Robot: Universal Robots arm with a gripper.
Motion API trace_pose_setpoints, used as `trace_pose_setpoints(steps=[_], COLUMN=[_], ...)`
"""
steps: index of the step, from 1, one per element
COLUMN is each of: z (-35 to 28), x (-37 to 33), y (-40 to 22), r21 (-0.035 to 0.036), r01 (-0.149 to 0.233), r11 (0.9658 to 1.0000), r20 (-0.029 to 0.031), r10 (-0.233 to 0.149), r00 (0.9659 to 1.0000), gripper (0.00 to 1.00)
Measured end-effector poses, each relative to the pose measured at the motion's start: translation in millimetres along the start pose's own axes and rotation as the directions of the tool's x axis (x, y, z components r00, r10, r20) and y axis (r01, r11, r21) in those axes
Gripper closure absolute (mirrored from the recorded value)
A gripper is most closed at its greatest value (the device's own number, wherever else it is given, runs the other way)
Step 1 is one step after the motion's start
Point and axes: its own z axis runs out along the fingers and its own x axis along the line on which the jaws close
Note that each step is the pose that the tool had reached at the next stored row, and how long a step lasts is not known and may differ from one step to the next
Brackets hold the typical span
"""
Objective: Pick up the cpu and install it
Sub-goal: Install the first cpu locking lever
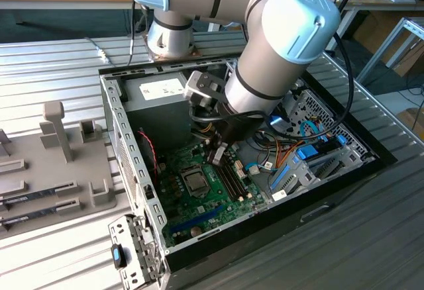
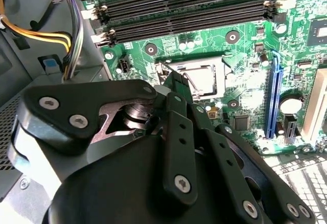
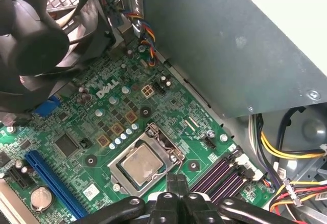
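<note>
The cpu (image 3: 141, 164) already lies flat in the motherboard's (image 3: 76, 132) socket, its dull silver top bare inside the metal socket frame (image 3: 153, 134), which looks not yet clamped over it. The gripper (image 3: 177, 185) hovers just beside the socket's edge with its fingers pressed together and nothing between them, seemingly placed to work the frame or its lever. White lettering marks the board near the fan (image 3: 41, 35). The power-supply box (image 1: 159, 101) carries a white label.
</note>
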Motion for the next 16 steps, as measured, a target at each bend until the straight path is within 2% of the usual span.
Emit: trace_pose_setpoints(steps=[2, 3, 7, 12, 16], z=[-0.2, -0.1, 2.3, 4.7, 6.9], x=[1.6, 5.1, 5.5, 6.0, 6.5], y=[-1.3, -4.4, -5.8, -7.1, -8.3], r21=[0.0004, 0.0022, 0.0045, 0.0067, 0.0108], r01=[0.000, 0.000, -0.001, -0.001, -0.002], r11=[1.0000, 1.0000, 1.0000, 1.0000, 0.9999], r20=[-0.0006, -0.0028, -0.0089, -0.0137, -0.0206], r10=[0.000, 0.000, 0.001, 0.001, 0.002], r00=[1.0000, 1.0000, 1.0000, 0.9999, 0.9998], gripper=[0.89, 0.89, 0.89, 0.89, 0.89])
